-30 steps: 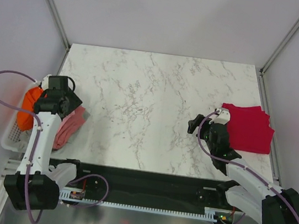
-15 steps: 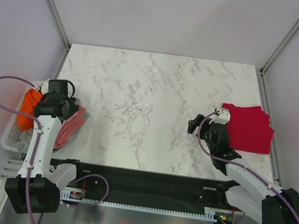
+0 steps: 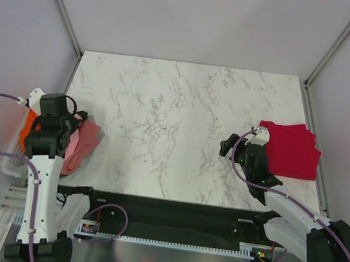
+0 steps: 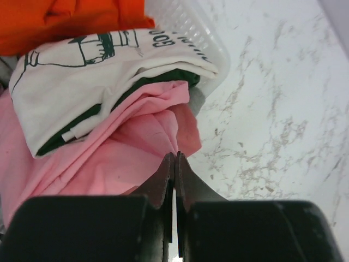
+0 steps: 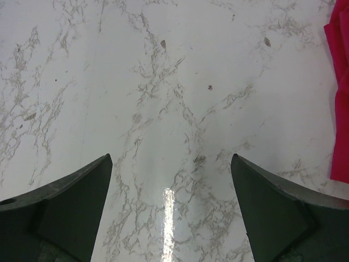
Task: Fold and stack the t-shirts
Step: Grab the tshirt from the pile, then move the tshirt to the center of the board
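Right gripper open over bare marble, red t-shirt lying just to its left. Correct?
Not quite. The right gripper is open over the bare marble table, but the red t-shirt lies to its right, not its left. The right wrist view shows it at the right edge, and the top view agrees.

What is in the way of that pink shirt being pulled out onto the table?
Nothing visible lies on the marble table beside it. But a white printed shirt rests over part of the pink shirt at the basket, so it might drag along.
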`<state>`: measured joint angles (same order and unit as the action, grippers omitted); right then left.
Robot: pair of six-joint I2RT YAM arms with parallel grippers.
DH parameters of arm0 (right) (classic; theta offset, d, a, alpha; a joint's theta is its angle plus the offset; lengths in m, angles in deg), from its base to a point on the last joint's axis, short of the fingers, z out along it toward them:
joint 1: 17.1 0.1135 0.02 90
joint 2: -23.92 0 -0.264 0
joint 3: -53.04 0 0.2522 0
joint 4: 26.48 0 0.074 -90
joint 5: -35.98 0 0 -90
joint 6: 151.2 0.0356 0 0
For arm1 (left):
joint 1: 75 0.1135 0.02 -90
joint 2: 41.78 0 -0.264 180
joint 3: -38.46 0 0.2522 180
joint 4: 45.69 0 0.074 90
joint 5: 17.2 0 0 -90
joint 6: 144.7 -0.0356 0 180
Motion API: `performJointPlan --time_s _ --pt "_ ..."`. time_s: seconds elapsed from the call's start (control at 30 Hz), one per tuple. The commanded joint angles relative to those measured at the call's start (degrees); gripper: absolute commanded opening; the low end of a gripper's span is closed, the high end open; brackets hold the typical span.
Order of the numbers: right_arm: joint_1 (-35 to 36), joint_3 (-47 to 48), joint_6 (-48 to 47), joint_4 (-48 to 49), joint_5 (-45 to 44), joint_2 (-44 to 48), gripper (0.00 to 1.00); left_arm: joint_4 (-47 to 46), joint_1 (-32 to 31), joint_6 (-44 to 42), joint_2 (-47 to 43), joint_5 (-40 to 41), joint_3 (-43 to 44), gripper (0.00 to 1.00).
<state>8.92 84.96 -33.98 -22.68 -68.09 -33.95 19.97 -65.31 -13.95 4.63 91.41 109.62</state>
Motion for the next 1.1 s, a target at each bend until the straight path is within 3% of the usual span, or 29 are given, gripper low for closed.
performJointPlan --time_s 0.0,0.17,0.4,0.47,0.6,0.63,0.73,0.9,1.07 --pt "0.2 0.8 0.3 1.0 -1.1 0.1 0.98 -0.8 0.4 -3.4 -3.7 0.3 11.0 0.02" --pt "0.2 0.7 0.2 0.5 -1.4 0.4 0.98 3.9 0.4 -4.2 0.9 -8.5 28.5 0.02" --pt "0.2 0.7 0.1 0.5 -1.6 0.7 0.98 6.4 0.4 -3.3 4.9 -9.7 34.8 0.02" --pt "0.2 0.7 0.1 0.5 -1.7 0.5 0.98 5.9 0.4 -2.7 6.7 -13.5 39.3 0.02" --pt "0.2 0.8 0.1 0.3 -1.9 0.8 0.98 3.4 0.4 2.4 11.9 -31.4 46.7 0.02" --pt "0.2 0.7 0.0 0.3 -1.8 0.9 0.98 2.9 0.3 3.8 14.2 -39.3 48.8 0.02" --pt "0.2 0.2 0.2 0.4 -1.9 1.6 0.98 -5.4 -0.8 10.6 15.1 -50.0 46.9 0.02" --pt "0.2 -0.1 0.3 0.3 -3.0 3.0 0.98 -10.2 -12.9 12.8 19.5 -44.3 50.0 0.02" --pt "0.3 -0.7 0.4 0.3 -3.9 4.3 0.98 -15.3 -31.7 15.4 28.1 -42.3 57.7 0.02"
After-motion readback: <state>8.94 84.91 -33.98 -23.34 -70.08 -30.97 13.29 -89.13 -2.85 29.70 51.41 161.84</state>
